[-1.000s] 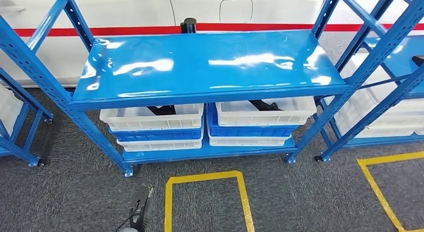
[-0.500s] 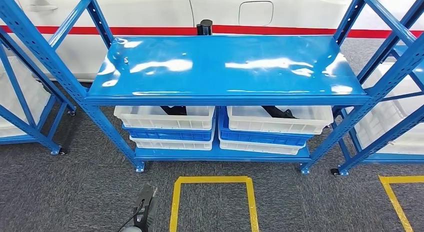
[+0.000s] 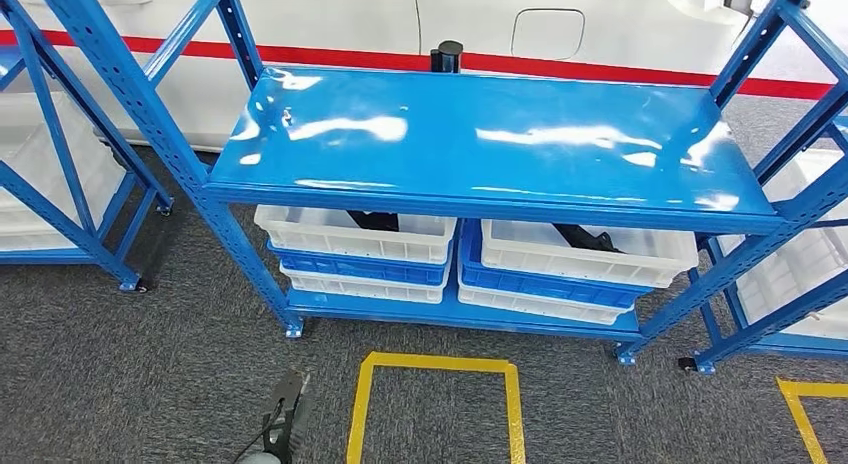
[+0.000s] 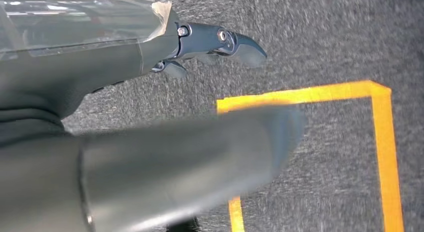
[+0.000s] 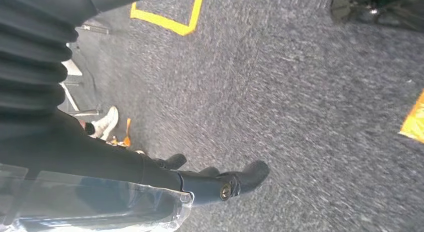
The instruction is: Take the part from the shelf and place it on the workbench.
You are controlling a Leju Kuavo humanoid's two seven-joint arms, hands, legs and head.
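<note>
Blue shelf (image 3: pixel 480 144) overhanging white bins (image 3: pixel 355 234) holding dark parts (image 3: pixel 373 221), left hand (image 4: pixel 150 142) and right hand (image 5: pixel 150 177) hanging empty, fingers loosely apart.

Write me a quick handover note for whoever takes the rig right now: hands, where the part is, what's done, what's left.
Left hand: hanging over the grey carpet by the yellow floor marking, fingers apart, holding nothing.
Right hand: hanging over the carpet, holding nothing.
Parts: dark parts lie in the two white bins on the lower level of the blue shelf, one in the left bin and one in the right bin. The top level is bare.
Done: the robot faces the shelf.
Left: reach into a bin, take a part, carry it to the workbench, set it down.
</note>
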